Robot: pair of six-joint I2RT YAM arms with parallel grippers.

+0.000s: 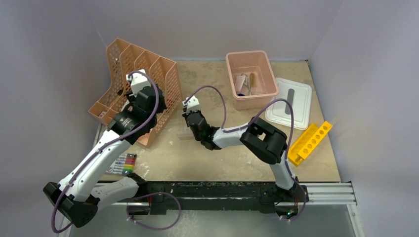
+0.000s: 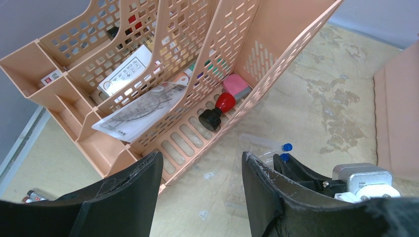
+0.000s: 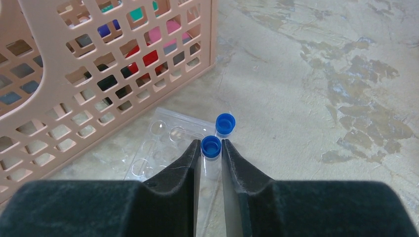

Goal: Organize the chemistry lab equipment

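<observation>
My right gripper (image 3: 211, 143) is shut on a clear blue-capped tube (image 3: 211, 147), low over the table just right of the orange organiser; in the top view the right gripper (image 1: 190, 120) is at mid-table. A second blue-capped tube (image 3: 225, 123) stands just beyond it, by the clear tube rack (image 3: 158, 143). Both caps (image 2: 286, 147) show in the left wrist view. My left gripper (image 2: 202, 168) is open and empty above the organiser's near edge (image 1: 136, 81). More lab items lie in the pink bin (image 1: 269, 74).
The orange perforated file organiser (image 1: 165, 98) stands at the left with a red-handled stamp (image 2: 217, 111), a pink eraser and a bagged item inside. A white lid (image 1: 289, 106) and a yellow rack (image 1: 310, 142) lie at the right. A marker pack (image 1: 123, 164) lies near the left arm.
</observation>
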